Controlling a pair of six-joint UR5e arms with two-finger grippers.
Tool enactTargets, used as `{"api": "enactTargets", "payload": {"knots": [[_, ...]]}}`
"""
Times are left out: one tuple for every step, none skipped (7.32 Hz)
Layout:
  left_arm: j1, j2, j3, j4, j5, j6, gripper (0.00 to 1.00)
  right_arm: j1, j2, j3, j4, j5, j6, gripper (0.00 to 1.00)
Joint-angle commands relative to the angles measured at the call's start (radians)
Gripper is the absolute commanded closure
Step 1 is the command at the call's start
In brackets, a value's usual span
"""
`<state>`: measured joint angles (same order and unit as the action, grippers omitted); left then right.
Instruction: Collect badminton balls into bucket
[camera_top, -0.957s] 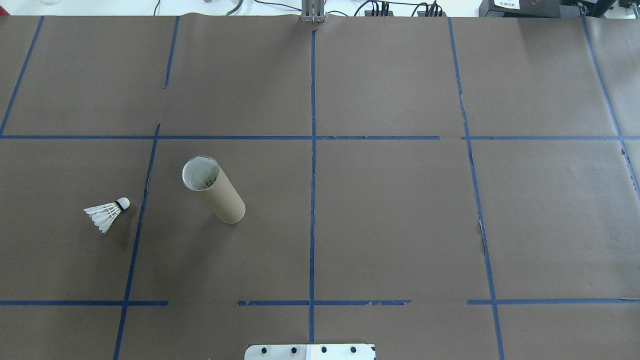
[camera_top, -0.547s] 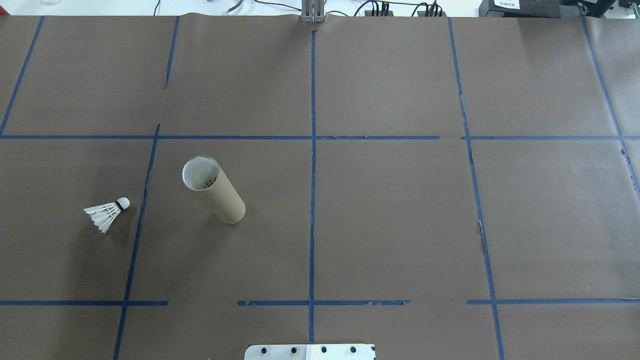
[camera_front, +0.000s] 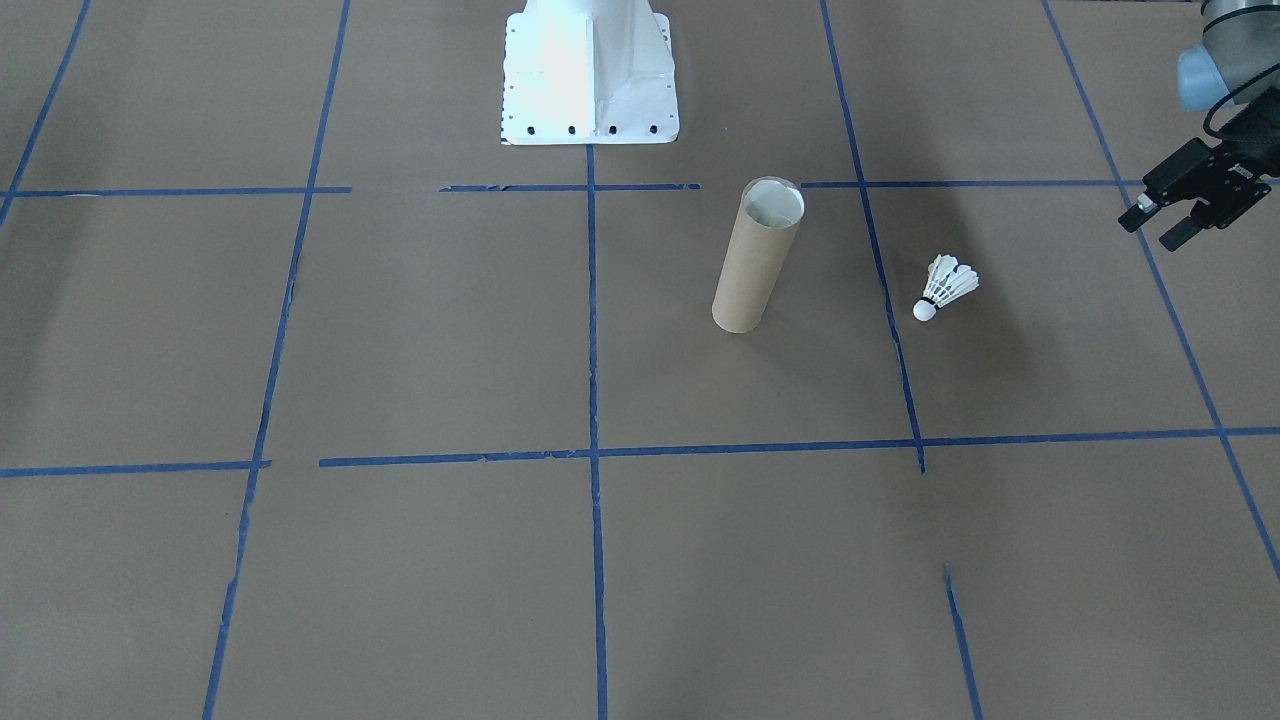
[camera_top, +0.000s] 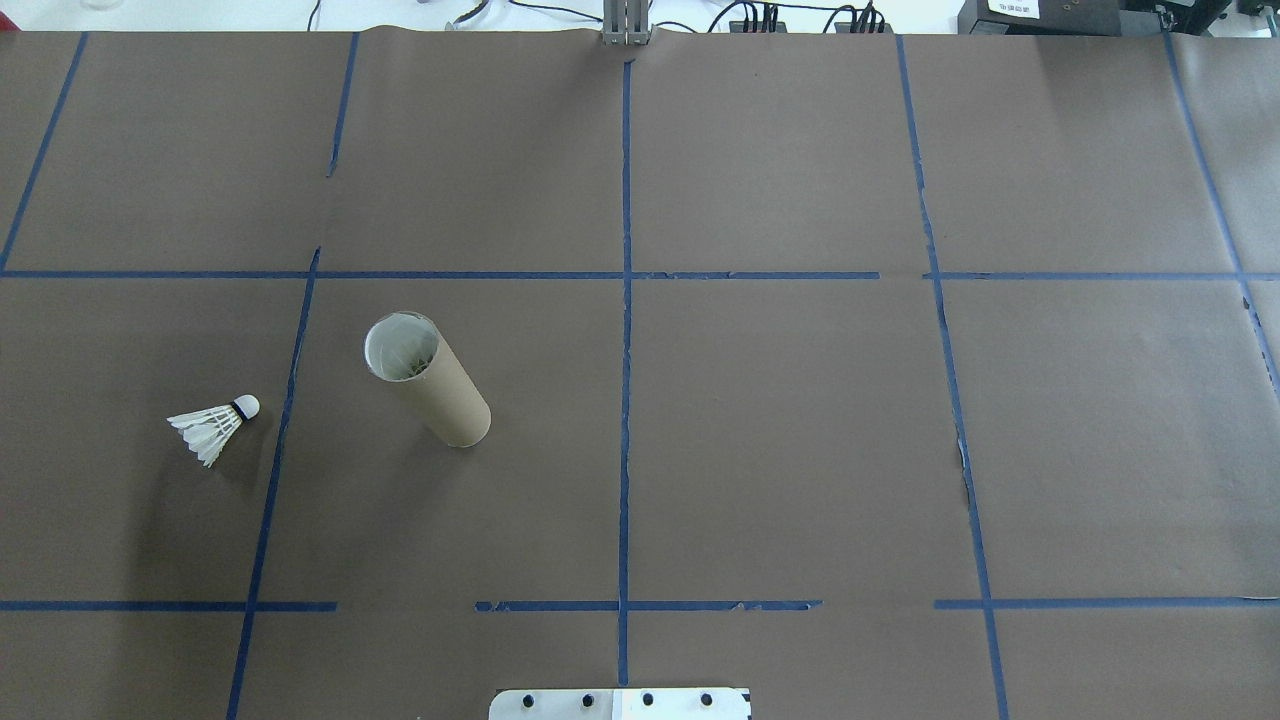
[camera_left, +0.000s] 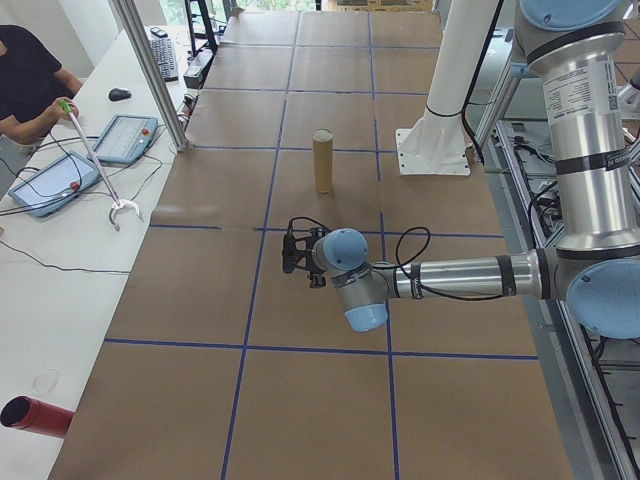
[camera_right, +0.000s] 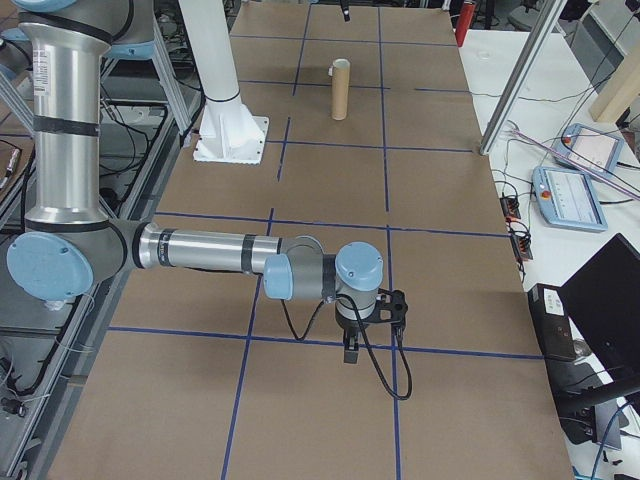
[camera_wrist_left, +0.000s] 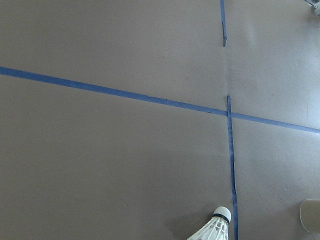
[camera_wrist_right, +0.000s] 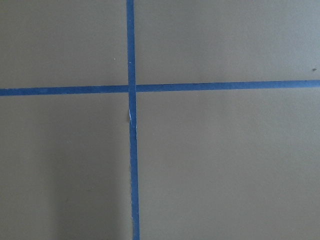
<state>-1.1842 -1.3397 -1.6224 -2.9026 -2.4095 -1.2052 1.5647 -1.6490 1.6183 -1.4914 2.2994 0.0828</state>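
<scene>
Left gripper (camera_front: 1150, 228): black, two-fingered, at the front-facing view's right edge, held above the tabletop (camera_front: 400, 330); jaws parted, nothing between them. It stands apart from the shuttlecock, on the side away from the tube.

Right gripper (camera_right: 352, 352): black, on the near arm in the right side view, pointing down over a crossing of blue tape lines (camera_wrist_right: 131, 89). It shows clearly only in that side view, so whether it is released or clenched cannot be told.

Small white feather shuttlecock with a rounded white cork tip and a thin black band (camera_top: 212, 425): lying on its side on the brown paper, on the robot's left half of the tabletop, just across a blue tape line from the tube. Untouched by either gripper. Its cork tip shows at the lower edge of the left wrist view (camera_wrist_left: 220, 215).

Tall, narrow brown cardboard tube with a pale inside (camera_top: 430, 385): upright, open mouth up, near the shuttlecock but not touching it. Feathers appear to show inside its mouth.

White metal robot base (camera_front: 588, 70): at the robot's edge of the tabletop, behind the tube.
</scene>
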Motion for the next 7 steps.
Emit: {"api": "enactTargets", "payload": {"knots": [[0.07, 0.001, -0.001, -0.07, 0.042, -0.174, 0.0, 0.0, 0.0, 0.0, 0.0, 0.0, 0.0, 0.0], [0.133, 0.001, -0.002, -0.117, 0.102, -0.271, 0.0, 0.0, 0.0, 0.0, 0.0, 0.0, 0.0, 0.0], [0.18, 0.001, -0.005, -0.13, 0.14, -0.346, 0.0, 0.0, 0.0, 0.0, -0.001, 0.0, 0.0, 0.0], [0.201, 0.001, -0.014, -0.13, 0.148, -0.396, 0.0, 0.0, 0.0, 0.0, 0.0, 0.0, 0.0, 0.0], [0.233, 0.001, -0.019, -0.135, 0.195, -0.436, 0.0, 0.0, 0.0, 0.0, 0.0, 0.0, 0.0, 0.0], [0.308, 0.001, -0.019, -0.168, 0.292, -0.53, 0.0, 0.0, 0.0, 0.0, 0.0, 0.0, 0.0, 0.0], [0.372, 0.001, -0.02, -0.184, 0.368, -0.597, 0.0, 0.0, 0.0, 0.0, 0.0, 0.0, 0.0, 0.0]]}}
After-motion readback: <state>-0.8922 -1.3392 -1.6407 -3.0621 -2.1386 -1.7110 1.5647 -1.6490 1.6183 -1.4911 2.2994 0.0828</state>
